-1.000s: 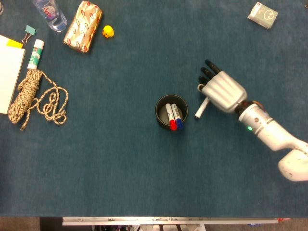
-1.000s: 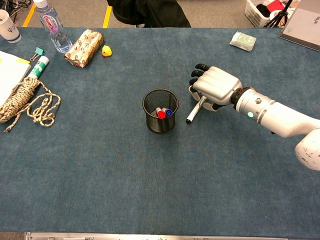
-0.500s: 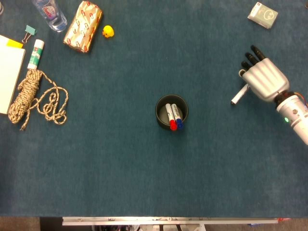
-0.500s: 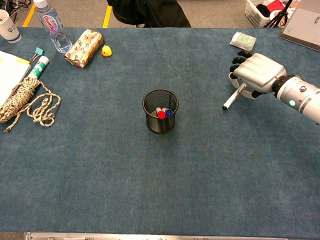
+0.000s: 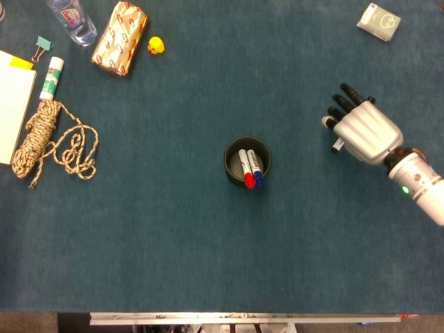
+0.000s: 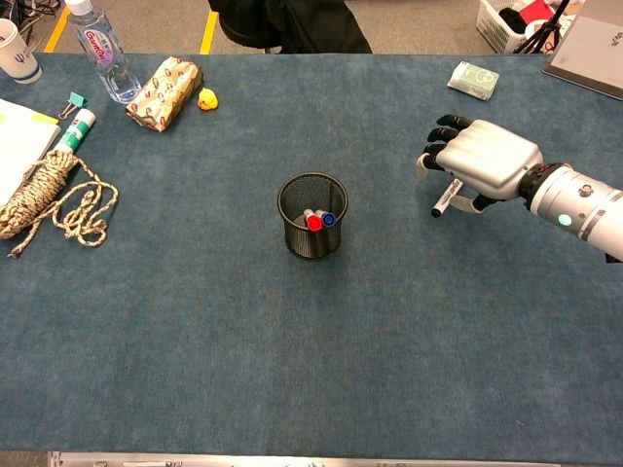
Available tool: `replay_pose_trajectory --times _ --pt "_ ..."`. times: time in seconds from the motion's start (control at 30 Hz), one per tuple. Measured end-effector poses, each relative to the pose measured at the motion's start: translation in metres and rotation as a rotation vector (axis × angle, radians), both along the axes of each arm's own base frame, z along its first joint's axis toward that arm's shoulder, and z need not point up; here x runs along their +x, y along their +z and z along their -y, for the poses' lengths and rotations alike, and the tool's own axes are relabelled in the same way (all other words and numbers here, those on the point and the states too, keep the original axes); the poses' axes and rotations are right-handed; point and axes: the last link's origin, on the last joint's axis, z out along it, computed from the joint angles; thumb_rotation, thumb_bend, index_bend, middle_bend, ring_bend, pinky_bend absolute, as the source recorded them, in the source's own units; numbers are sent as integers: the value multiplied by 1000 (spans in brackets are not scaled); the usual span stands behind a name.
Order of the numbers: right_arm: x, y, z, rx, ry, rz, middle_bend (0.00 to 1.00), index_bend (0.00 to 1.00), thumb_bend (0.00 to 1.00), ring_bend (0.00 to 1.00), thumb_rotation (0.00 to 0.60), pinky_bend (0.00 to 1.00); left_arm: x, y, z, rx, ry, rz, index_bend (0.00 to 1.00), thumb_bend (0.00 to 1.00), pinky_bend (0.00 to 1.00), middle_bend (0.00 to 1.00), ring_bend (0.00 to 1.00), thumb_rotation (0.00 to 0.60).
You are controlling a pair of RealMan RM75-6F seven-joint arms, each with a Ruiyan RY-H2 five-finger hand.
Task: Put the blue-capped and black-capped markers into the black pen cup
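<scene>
The black mesh pen cup (image 5: 248, 161) (image 6: 311, 216) stands at the table's middle. Inside it are a blue-capped marker (image 5: 256, 168) (image 6: 328, 220) and a red-capped marker (image 5: 246, 171) (image 6: 313, 222). To the right of the cup, apart from it, my right hand (image 5: 361, 128) (image 6: 482, 165) grips a white marker with a black cap (image 6: 446, 197). Its black end points down and left below the hand. In the head view only a short piece of this marker (image 5: 337, 146) shows under the hand. My left hand is in neither view.
A coiled rope (image 5: 48, 139), glue stick (image 5: 51, 78), binder clip (image 5: 43, 46), notepad (image 5: 12, 111), water bottle (image 5: 73, 19), wrapped box (image 5: 120, 37) and yellow duck (image 5: 156, 46) lie at the left and back left. A small white box (image 5: 379, 21) sits back right.
My right hand carried the black-capped marker from beside the cup far out to the right, then came partway back left. The marker now shows less from under the hand.
</scene>
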Motion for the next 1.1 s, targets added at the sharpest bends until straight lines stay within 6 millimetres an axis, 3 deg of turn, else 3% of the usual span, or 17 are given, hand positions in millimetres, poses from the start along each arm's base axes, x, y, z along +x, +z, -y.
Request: replay_pose_trajectory --times 0.53,1.1 --pt "-8 -14 -8 5 51 -53 324 431 282 155 600 89 -2 0 0 -7 4 1 357 424 207 323 322 600" --pt "-13 -23 -4 -11 49 -60 347 524 283 154 600 91 -3 2 2 -6 11 6 357 424 207 323 322 600"
